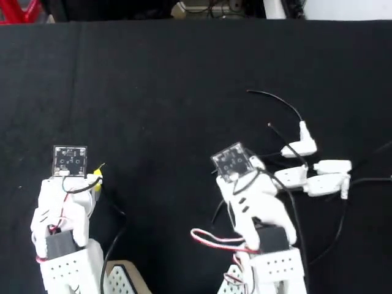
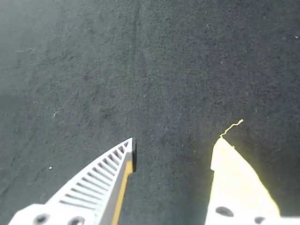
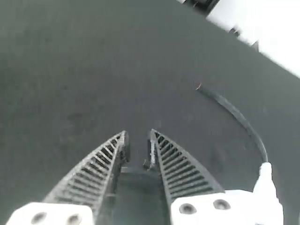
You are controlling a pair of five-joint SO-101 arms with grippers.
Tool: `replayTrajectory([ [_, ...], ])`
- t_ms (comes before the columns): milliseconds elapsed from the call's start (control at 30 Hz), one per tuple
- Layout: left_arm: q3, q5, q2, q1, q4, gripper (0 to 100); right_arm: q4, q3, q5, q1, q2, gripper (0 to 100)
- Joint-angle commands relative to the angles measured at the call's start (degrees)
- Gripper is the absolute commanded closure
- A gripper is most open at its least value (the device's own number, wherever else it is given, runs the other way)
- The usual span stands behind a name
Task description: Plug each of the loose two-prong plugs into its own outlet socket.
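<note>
Several white plug and socket pieces lie at the right of the black table: an L-shaped plug (image 1: 300, 143) on a curved black cable (image 1: 278, 98), and in front of it a cluster of white blocks (image 1: 324, 177) with cables. The right arm (image 1: 257, 208) stands just left of that cluster. My right gripper (image 3: 138, 137) hovers over bare cloth, open by a narrow gap and holding a dark piece. A white plug (image 3: 266, 185) with its black cable (image 3: 234, 115) lies off to one side of it. My left gripper (image 2: 177, 143) is wide open over bare cloth, far from the plugs.
The left arm (image 1: 61, 214) sits at the table's front left with a black cable (image 1: 116, 236) trailing beside it. A red and white wire (image 1: 211, 240) loops off the right arm. The table's far edge (image 1: 196, 20) borders room clutter.
</note>
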Motion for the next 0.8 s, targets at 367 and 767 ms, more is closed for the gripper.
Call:
replayTrajectory([
  [367, 1.2, 0.4, -0.5, -0.3, 0.0, 73, 35.5, -0.5, 0.2, -1.2, -8.8, 92.6],
  [767, 1.2, 0.4, -0.7, -0.2, 3.5, 88, 35.8, -0.5, 0.3, -1.2, -9.2, 92.7],
])
